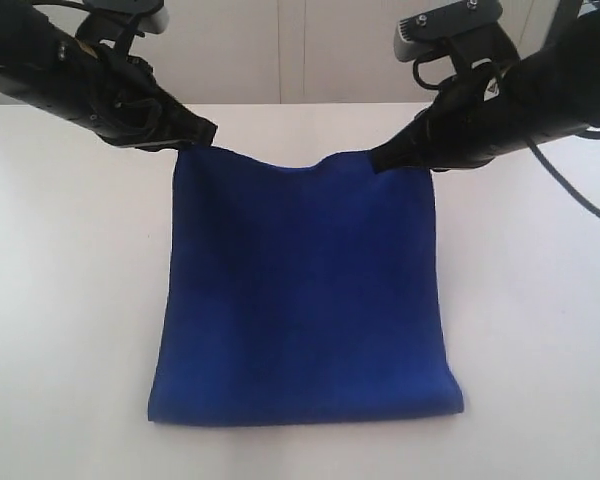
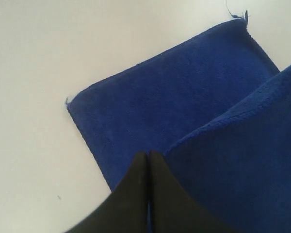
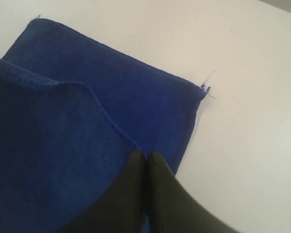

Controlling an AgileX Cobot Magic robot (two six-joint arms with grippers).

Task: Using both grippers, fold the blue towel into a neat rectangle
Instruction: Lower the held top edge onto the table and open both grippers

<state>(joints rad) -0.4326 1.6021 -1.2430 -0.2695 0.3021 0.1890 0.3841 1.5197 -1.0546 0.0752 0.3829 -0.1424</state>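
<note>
Item: blue towel (image 1: 300,300), centre of frame on white table (image 1: 60,300), lower part flat, top edge lifted; left tool (image 1: 204,133) clamped on upper-left corner; right tool (image 1: 378,159) clamped on upper-right corner.

One blue towel (image 1: 300,300), two pincers, left pincer (image 1: 206,131), right pincer (image 1: 377,159), one white table (image 1: 70,300)

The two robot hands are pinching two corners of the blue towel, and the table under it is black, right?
Not quite. The table is white, not black; the exterior view shows it. The rest holds: the left hand and the right hand are each shut on a corner of the blue towel.
</note>
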